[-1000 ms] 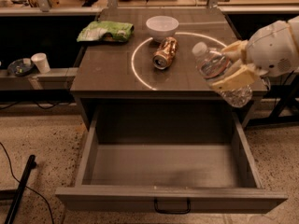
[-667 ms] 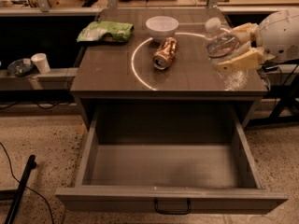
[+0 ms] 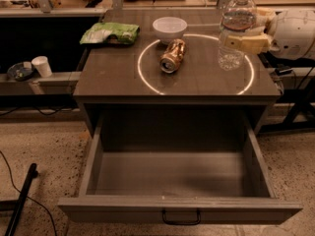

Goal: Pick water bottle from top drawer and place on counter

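Observation:
The water bottle [image 3: 235, 28] is clear and ribbed with a white cap. It is held upright over the right side of the counter [image 3: 113, 80], its base still several centimetres above the top inside the glowing white circle. My gripper [image 3: 244, 37] reaches in from the right and is shut on the bottle's middle, with a cream finger [image 3: 248, 44] across its side. The top drawer [image 3: 179, 211] is pulled fully open below the counter and holds nothing.
A copper-coloured can [image 3: 173, 56] lies on its side in the circle. A white bowl [image 3: 170, 29] and a green snack bag [image 3: 110, 33] sit at the counter's back. A white cup [image 3: 41, 66] stands on a low shelf at left. A dark pole [image 3: 19, 200] leans at lower left.
The gripper has carried the bottle from beside the counter's right edge up and over the top, and turned it from tilted to upright.

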Robot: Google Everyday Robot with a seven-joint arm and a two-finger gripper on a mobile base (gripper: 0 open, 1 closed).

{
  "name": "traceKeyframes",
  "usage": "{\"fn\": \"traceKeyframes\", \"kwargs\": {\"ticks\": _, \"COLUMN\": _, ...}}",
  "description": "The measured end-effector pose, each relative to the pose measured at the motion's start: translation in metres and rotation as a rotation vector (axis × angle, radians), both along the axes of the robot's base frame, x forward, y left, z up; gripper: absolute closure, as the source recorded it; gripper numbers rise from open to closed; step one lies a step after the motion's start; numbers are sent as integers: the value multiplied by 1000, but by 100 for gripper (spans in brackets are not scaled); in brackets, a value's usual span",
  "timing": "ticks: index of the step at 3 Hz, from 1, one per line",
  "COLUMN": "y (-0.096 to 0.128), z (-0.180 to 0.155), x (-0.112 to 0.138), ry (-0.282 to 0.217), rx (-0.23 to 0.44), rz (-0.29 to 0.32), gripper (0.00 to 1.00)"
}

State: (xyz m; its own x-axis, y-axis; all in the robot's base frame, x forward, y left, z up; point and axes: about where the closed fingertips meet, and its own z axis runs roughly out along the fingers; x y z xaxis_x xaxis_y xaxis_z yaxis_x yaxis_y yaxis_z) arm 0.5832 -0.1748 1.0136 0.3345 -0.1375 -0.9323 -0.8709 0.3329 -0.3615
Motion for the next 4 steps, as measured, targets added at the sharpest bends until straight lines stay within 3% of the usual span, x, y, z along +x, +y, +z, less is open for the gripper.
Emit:
{"fn": "traceKeyframes", "kwargs": {"ticks": 1, "y": -5, "z": -3, "x": 27, "ry": 20, "rx": 131, "rz": -76, "gripper": 100}}
{"fn": "traceKeyframes", "kwargs": {"ticks": 2, "y": -17, "z": -32, "x": 66, "ry": 172, "rx": 211, "rz": -170, "gripper": 100}}
{"fn": "traceKeyframes", "kwargs": {"ticks": 3, "y": -25, "z": -68, "x": 88, "ry": 298, "rx": 221, "rz": -244, "gripper": 100}}
{"fn": "traceKeyframes", "kwargs": {"ticks": 4, "y": -27, "z": -92, "x": 97, "ry": 338, "rx": 224, "rz": -276, "gripper": 100}}
